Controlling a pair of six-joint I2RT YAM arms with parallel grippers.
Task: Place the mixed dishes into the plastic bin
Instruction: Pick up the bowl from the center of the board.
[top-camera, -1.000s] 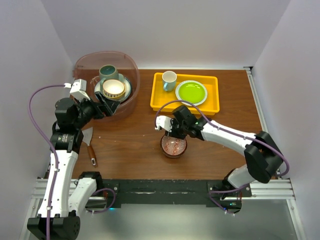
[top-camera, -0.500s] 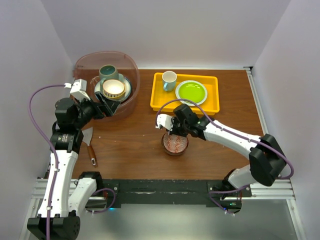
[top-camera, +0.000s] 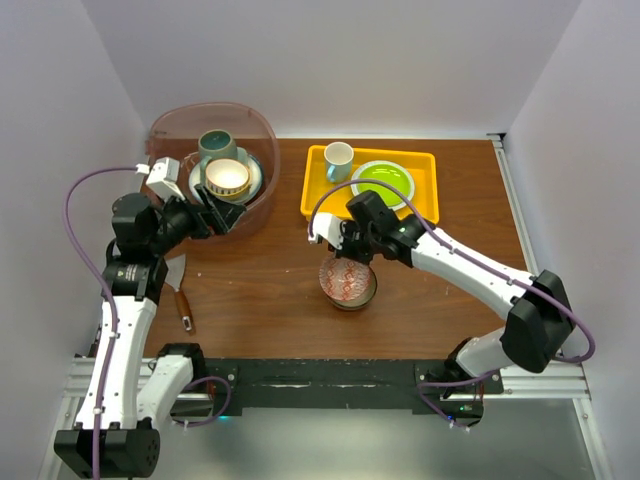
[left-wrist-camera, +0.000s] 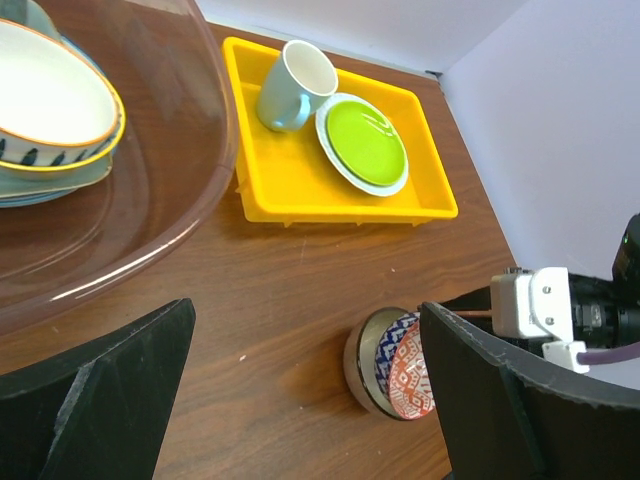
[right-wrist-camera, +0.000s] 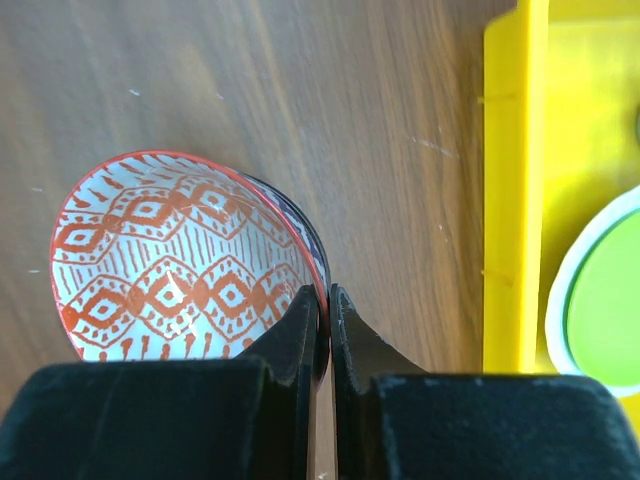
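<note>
The left gripper (top-camera: 218, 212) hung with jaws wide apart at the near wall of the plastic bin (top-camera: 172, 118), which stood at the table's far left corner; inside it, a teal mug (top-camera: 215, 143) sat beside a striped bowl (top-camera: 228, 177) stacked on a plate; a brown-handled tool (top-camera: 183, 303) lay on the wooden table (top-camera: 260, 280) nearer the arms; at mid-table the right gripper (top-camera: 345, 258) pinched the rim of a red-patterned bowl (top-camera: 343, 280), tilted on edge over a second bowl (left-wrist-camera: 357, 360), well apart from the bin, whose tall wall stood between; just beyond, a yellow tray (top-camera: 312, 200) carried a pale blue cup (top-camera: 338, 160) and a lime-green plate (top-camera: 382, 183).
</note>
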